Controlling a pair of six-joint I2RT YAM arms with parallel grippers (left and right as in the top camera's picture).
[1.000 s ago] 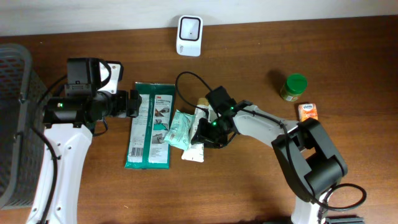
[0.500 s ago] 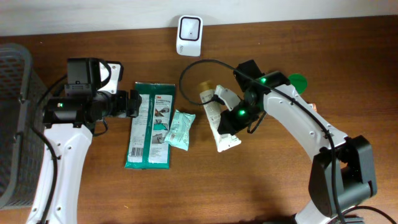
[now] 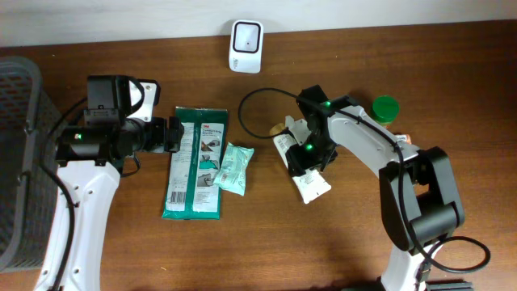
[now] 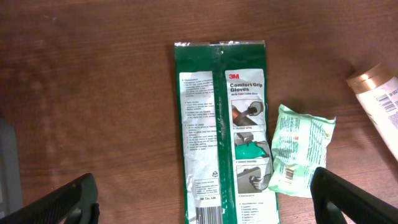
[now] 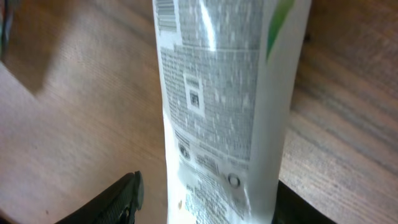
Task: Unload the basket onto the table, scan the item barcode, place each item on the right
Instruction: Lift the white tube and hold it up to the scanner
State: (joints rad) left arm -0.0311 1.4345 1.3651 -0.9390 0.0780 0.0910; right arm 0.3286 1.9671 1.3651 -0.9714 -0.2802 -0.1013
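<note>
White plastic tube with a tan cap (image 3: 311, 186) lies flat on the brown wooden table (image 3: 339, 242), near the middle and a little to the right, with its cap end towards the far edge. The right gripper (image 5: 208, 193) is low over the tube, with its jaws partly open on both sides of it. One finger (image 5: 121, 199) stands clearly apart from the tube, so the tube is not pinched. Its printed side faces up. The left gripper (image 4: 203, 186) hangs wide open and empty above a long green plastic packet (image 3: 194, 162). A small pale green pack (image 3: 233, 167) lies just beside this packet. A white rounded device (image 3: 245, 35) stands at the far edge.
</note>
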